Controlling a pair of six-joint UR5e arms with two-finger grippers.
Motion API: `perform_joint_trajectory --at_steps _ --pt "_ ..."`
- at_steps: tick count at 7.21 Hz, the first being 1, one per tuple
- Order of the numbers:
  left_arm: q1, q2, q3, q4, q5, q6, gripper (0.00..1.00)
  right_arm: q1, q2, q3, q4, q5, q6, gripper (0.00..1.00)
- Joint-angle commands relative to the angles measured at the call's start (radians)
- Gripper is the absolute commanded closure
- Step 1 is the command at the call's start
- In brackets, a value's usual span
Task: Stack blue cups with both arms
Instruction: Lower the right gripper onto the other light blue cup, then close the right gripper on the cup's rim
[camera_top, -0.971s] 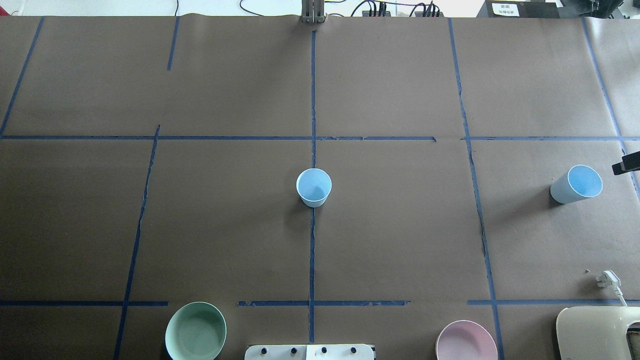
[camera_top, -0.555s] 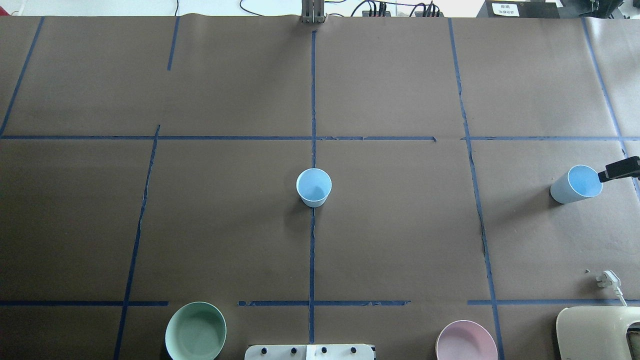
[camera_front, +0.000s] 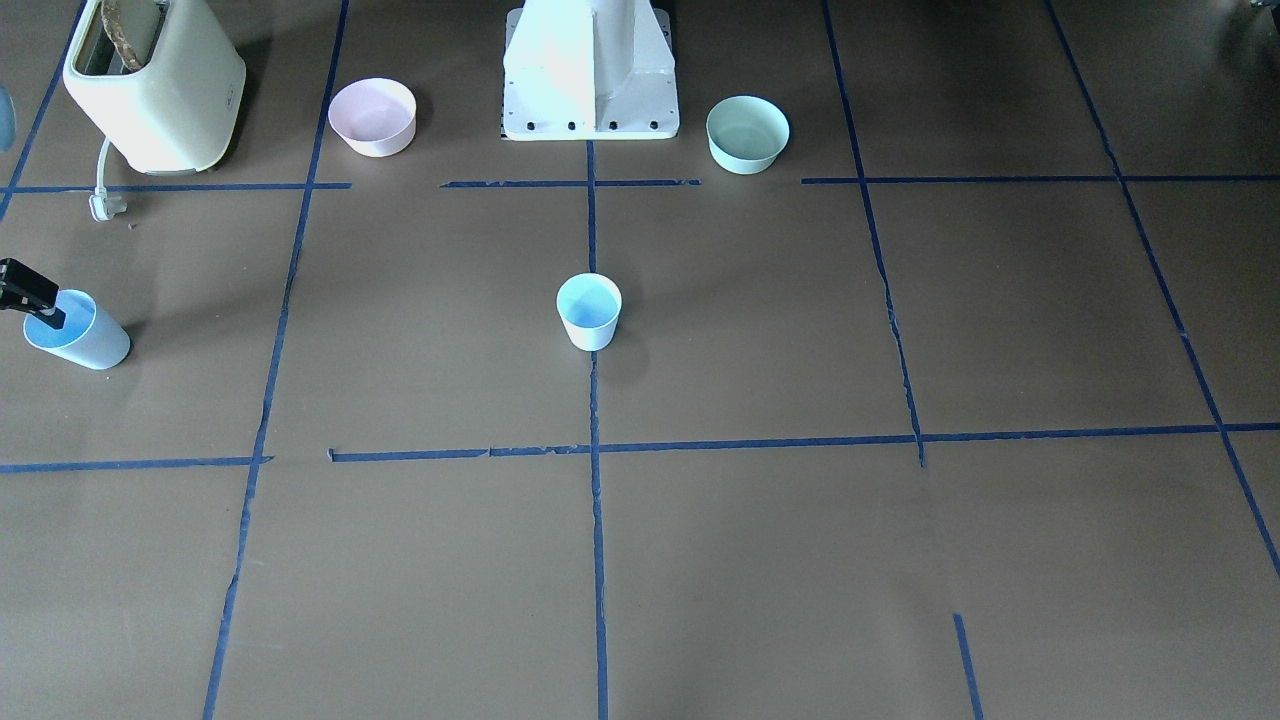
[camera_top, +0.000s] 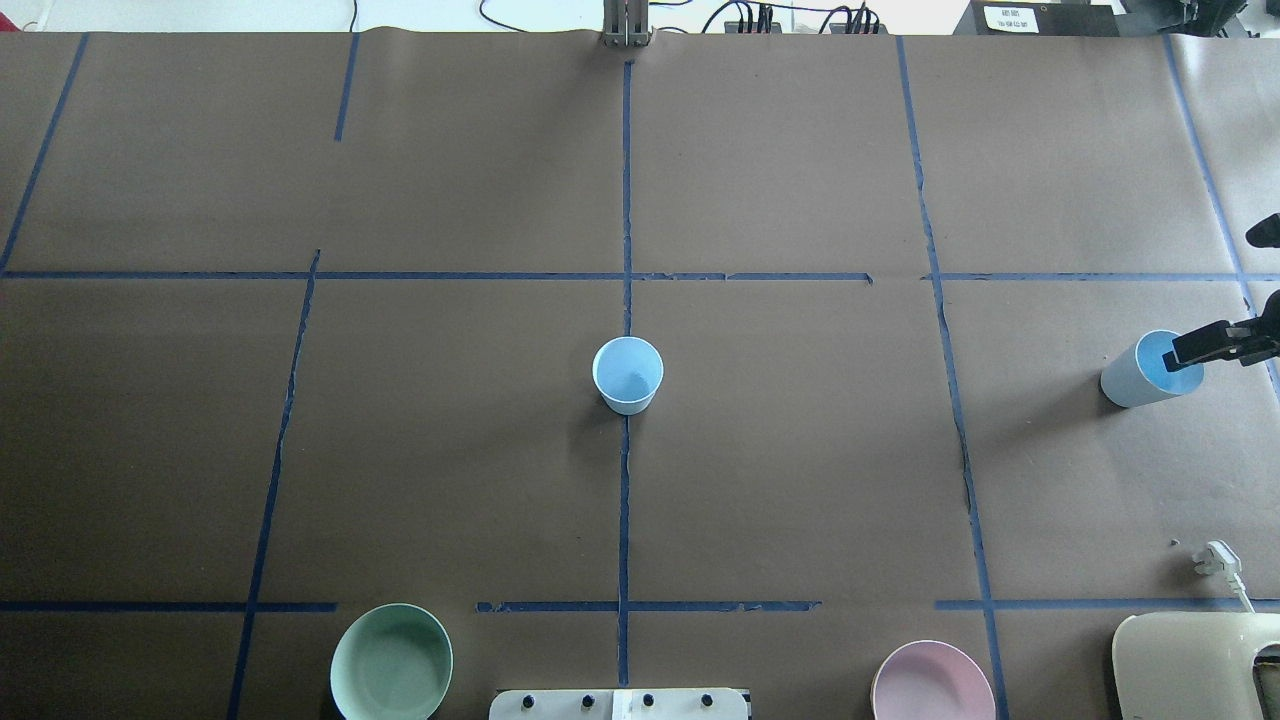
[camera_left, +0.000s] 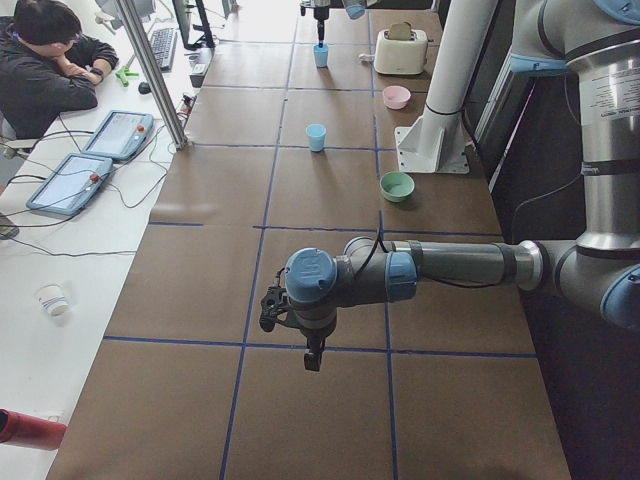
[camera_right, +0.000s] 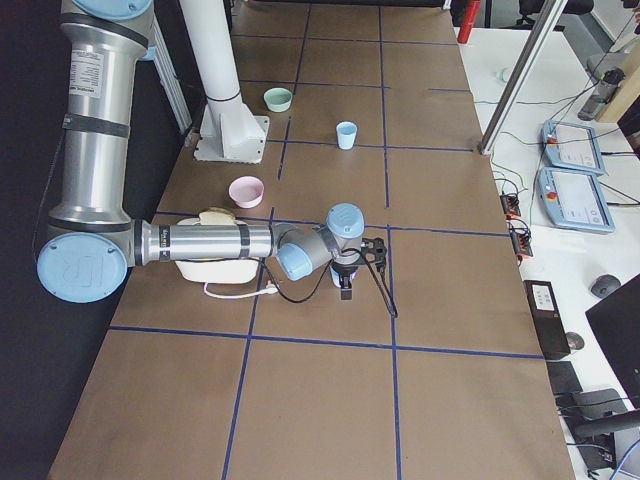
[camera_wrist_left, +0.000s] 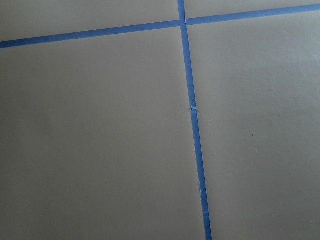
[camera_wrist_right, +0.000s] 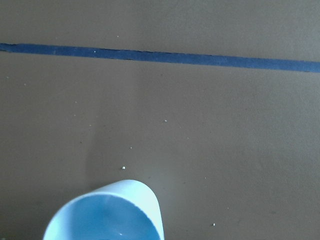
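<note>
One blue cup (camera_top: 628, 375) stands upright at the table's middle, also in the front view (camera_front: 589, 312). The second blue cup (camera_top: 1140, 375) stands at the far right edge, also in the front view (camera_front: 80, 340) and at the bottom of the right wrist view (camera_wrist_right: 107, 212). My right gripper (camera_top: 1190, 352) hangs over this cup's mouth. One black finger (camera_front: 48, 312) dips inside the rim, and the jaws look apart. My left gripper (camera_left: 312, 358) hovers high over bare table far to the left, seen only in the exterior left view. I cannot tell whether it is open.
A mint-green bowl (camera_top: 391, 662) and a pink bowl (camera_top: 932, 682) sit near the white pedestal (camera_front: 590, 70). A cream toaster (camera_top: 1190, 660) with its plug (camera_top: 1215, 558) stands at the near right. A person (camera_left: 50, 60) sits beyond the far edge.
My right gripper has moved down at the table's right edge until its finger is at the right cup's mouth. Both cups have stayed put.
</note>
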Motion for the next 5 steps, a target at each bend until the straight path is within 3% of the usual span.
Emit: perform_joint_trajectory --at_steps 1,2,3,4,5 --pt "0.000 0.000 -0.001 0.000 0.000 -0.001 0.00 -0.048 0.009 -0.027 0.000 -0.018 -0.001 0.02" --pt "0.000 0.000 -0.001 0.000 0.000 -0.001 0.00 -0.062 0.012 -0.031 0.000 -0.029 0.005 0.24" --pt "0.000 0.000 -0.001 0.000 0.000 -0.001 0.00 -0.063 0.023 -0.030 0.000 -0.027 0.008 0.78" --pt "0.000 0.000 -0.001 0.000 0.000 -0.001 0.00 -0.061 0.025 -0.024 0.000 -0.026 0.006 0.97" --pt "0.000 0.001 -0.001 0.000 0.000 -0.001 0.00 -0.061 0.025 -0.025 0.000 -0.026 0.006 1.00"
